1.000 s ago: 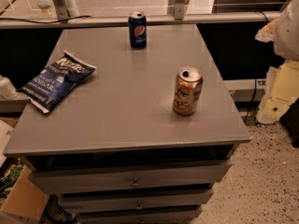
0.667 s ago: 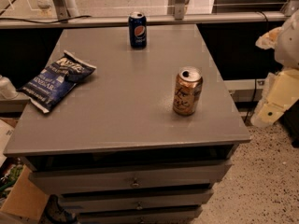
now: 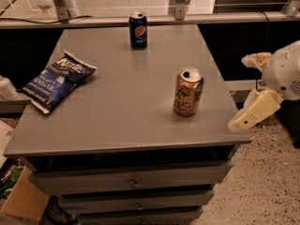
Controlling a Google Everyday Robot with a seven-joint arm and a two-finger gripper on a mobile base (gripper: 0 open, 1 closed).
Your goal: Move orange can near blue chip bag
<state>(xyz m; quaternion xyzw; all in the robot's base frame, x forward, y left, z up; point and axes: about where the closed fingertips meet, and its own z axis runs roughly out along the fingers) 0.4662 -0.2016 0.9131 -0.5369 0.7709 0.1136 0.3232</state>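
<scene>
The orange can stands upright on the right half of the grey table, near its right edge. The blue chip bag lies flat at the table's left edge, well apart from the can. My gripper is just off the table's right edge, to the right of the orange can and about level with it. It is open, with one cream finger high and the other low, and it holds nothing.
A dark blue Pepsi can stands at the table's far edge. Drawers run below the tabletop. A cardboard box sits on the floor at the lower left. A rail runs behind the table.
My gripper has moved left, closer to the table's right edge and the orange can. The cans and the bag have not moved.
</scene>
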